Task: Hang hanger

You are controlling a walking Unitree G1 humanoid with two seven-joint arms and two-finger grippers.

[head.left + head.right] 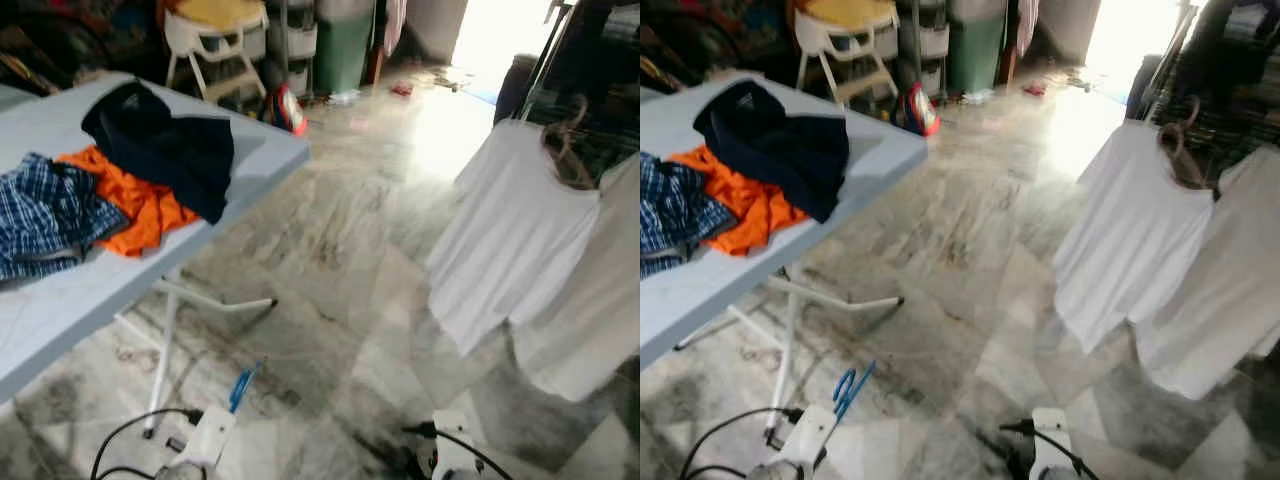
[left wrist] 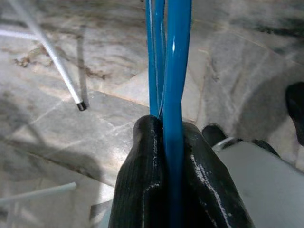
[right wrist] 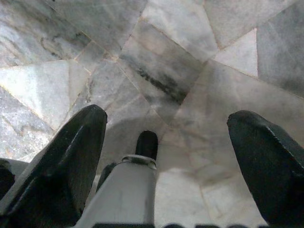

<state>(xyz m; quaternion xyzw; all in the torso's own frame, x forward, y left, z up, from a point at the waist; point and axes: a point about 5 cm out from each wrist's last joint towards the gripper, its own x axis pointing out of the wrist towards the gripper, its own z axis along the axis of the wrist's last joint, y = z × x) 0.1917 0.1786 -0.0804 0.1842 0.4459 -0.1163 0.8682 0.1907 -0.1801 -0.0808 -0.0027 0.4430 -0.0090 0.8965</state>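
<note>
No text, label, brand or number can be read in any view. The dark garment [image 1: 165, 145] on the tabletop [image 1: 70, 290] carries a small pale mark, too blurred to read.

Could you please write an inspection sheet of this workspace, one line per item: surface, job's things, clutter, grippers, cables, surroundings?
Surface: grey table on thin white legs, standing on a marble floor.
Job's things: blue hanger clamped in the left gripper; two white shirts hanging at the right, one on a brown hanger.
Clutter: on the table a dark navy garment, an orange garment and a blue plaid garment.
Grippers: left fingers shut on the blue hanger; right gripper open, holding nothing, above the floor.
Cables: black cables along both arms.
Surroundings: white high chair, green bin, bright doorway.
</note>
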